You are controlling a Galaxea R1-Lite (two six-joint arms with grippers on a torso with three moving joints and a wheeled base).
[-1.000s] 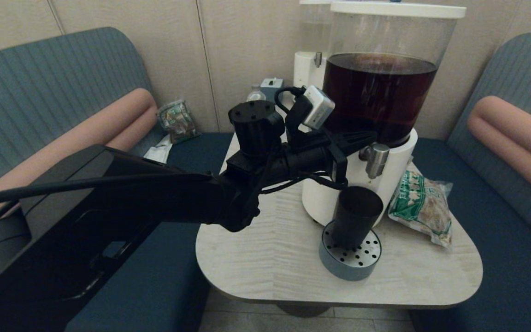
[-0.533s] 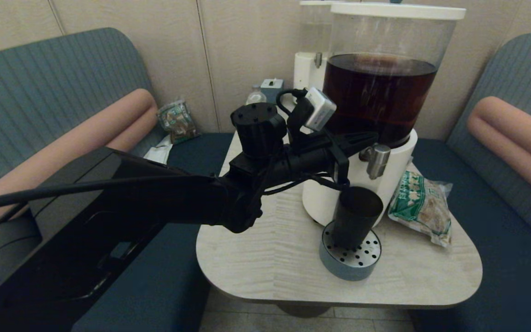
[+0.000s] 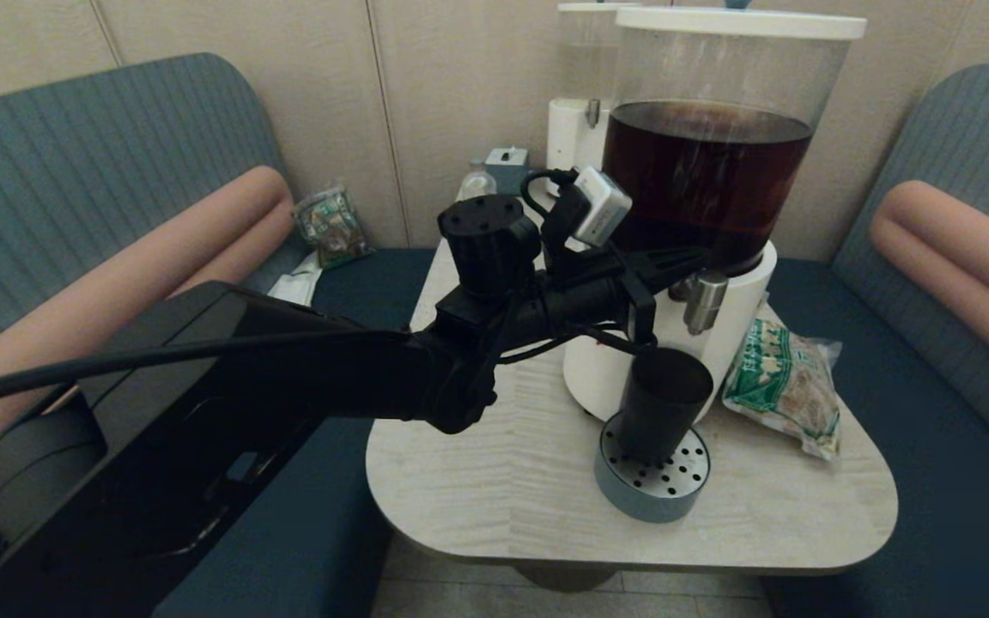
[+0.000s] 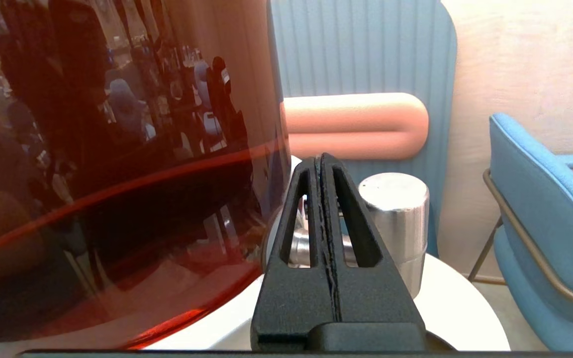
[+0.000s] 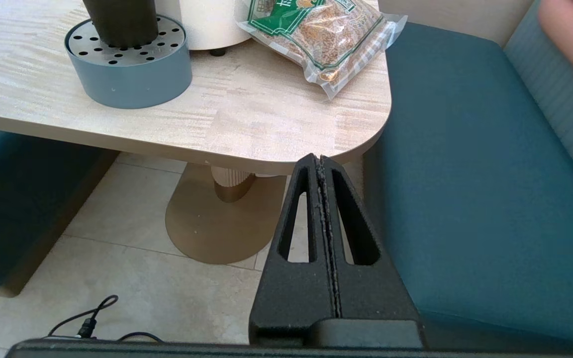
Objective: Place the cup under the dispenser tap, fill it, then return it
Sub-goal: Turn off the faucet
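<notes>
The smoky-black cup [image 3: 662,403] stands upright on the round grey perforated drip tray [image 3: 651,481], directly below the brushed-silver dispenser tap [image 3: 704,300] of the big dispenser holding dark brown liquid [image 3: 705,180]. My left gripper [image 3: 690,256] is shut with nothing in it, its tips just left of the tap's top; in the left wrist view the shut gripper [image 4: 321,164] sits beside the tap's silver cap [image 4: 395,209]. My right gripper [image 5: 320,161] is shut and empty, parked low beside the table's corner, out of the head view. The cup's base [image 5: 120,22] shows in the right wrist view.
A green-and-clear snack bag [image 3: 786,382] lies on the table [image 3: 494,481] right of the dispenser's white base. A second dispenser with clear liquid [image 3: 576,94], a small bottle [image 3: 477,182] and a grey box [image 3: 507,163] stand behind. Teal benches flank the table.
My left arm has crept slightly to the right and down, bringing the shut gripper closer to the tap. The cup has stayed in place on the drip tray.
</notes>
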